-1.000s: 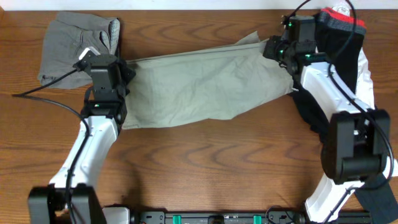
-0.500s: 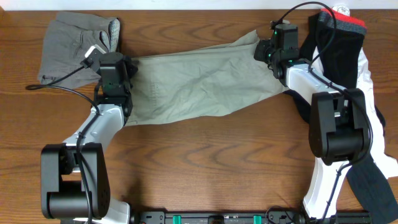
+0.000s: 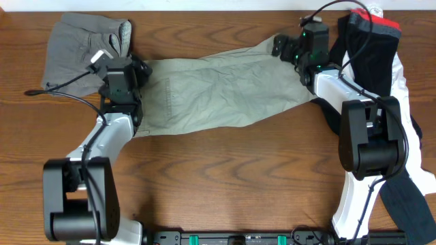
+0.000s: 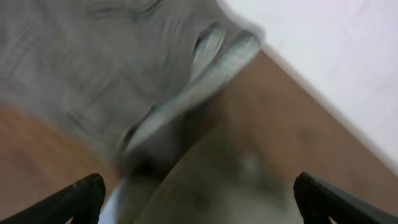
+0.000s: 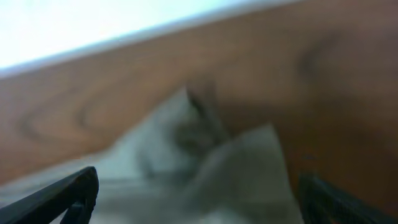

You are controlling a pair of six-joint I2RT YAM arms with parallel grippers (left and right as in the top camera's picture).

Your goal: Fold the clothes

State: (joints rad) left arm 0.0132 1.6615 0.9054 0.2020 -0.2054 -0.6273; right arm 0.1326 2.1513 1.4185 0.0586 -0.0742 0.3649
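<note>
The khaki-olive shorts (image 3: 218,88) lie stretched flat across the middle of the table, left to right. My left gripper (image 3: 139,69) hovers over their left end, open, with khaki cloth (image 4: 236,180) below its spread fingers and nothing pinched. Open too, my right gripper (image 3: 283,46) stands over the shorts' far right corner (image 5: 205,168). Folded grey shorts (image 3: 78,47) lie at the back left, blurred in the left wrist view (image 4: 93,56). Black-white sportswear with a red waistband (image 3: 371,47) lies at the right, partly under my right arm.
The wooden table (image 3: 225,177) shows bare wood in front of the shorts. Its back edge meets a white wall (image 4: 336,50) just beyond both grippers. A black cable (image 3: 61,95) trails left from my left arm.
Both grippers went from shut to open and let go of the khaki shorts. Both sank slightly toward the table, and the shorts now lie flatter.
</note>
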